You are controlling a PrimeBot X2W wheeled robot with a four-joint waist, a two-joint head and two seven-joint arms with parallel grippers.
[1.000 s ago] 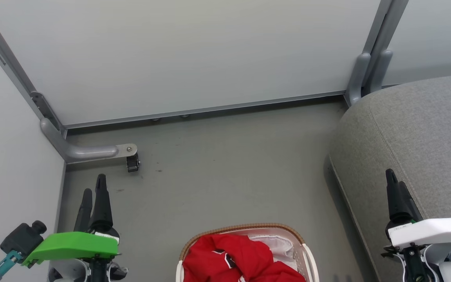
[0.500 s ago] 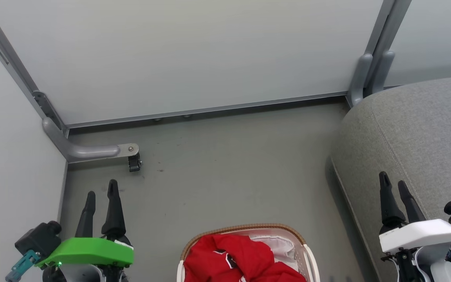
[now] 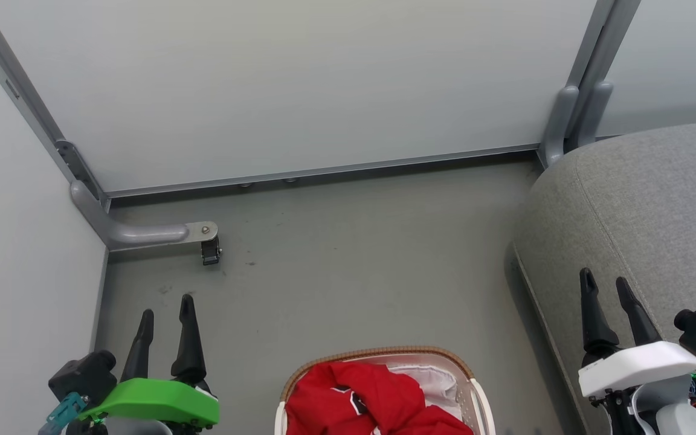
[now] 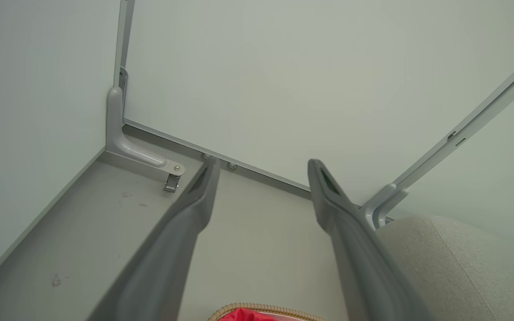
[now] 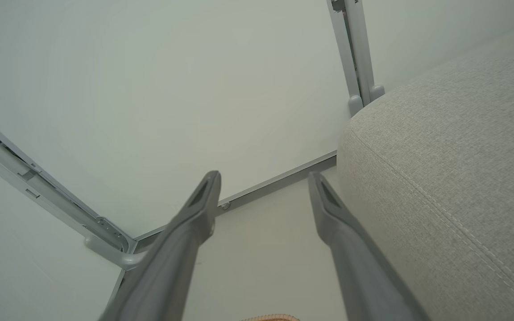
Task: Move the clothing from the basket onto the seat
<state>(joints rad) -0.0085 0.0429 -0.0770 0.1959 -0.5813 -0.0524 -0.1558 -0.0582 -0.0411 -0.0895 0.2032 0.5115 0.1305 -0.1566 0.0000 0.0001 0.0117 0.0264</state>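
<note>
My left claw (image 3: 167, 305) hung low on my left, its two long dark fingers spread wide apart. Nothing sat between them and nothing touched them. Past the tips lay the bare grey floor (image 3: 354, 254), and from that wrist the gap between the fingers framed floor and the pale wall panel (image 3: 299, 84) behind it.

My right claw (image 3: 603, 276) was spread just as wide and was just as empty. Its fingers pointed up in front of the seat (image 3: 656, 205), the big grey cushion on my right. From my head they overlapped its rounded front edge. From the right wrist the cushion lay off to the outer side of one finger, close by it, and I could not tell whether that finger brushed the fabric or only stood just beside it.

The clothing (image 3: 372, 399) was a crumpled red heap with a bit of white trim showing, lying inside the basket (image 3: 378, 350). The white liner (image 3: 432, 377) showed beside it on the side nearer the seat. The basket stood on the floor at the bottom middle of my head view, between my two claws and well apart from both. A strip of floor separated it from the seat. Neither claw touched the garments, the woven rim or the liner.
</note>
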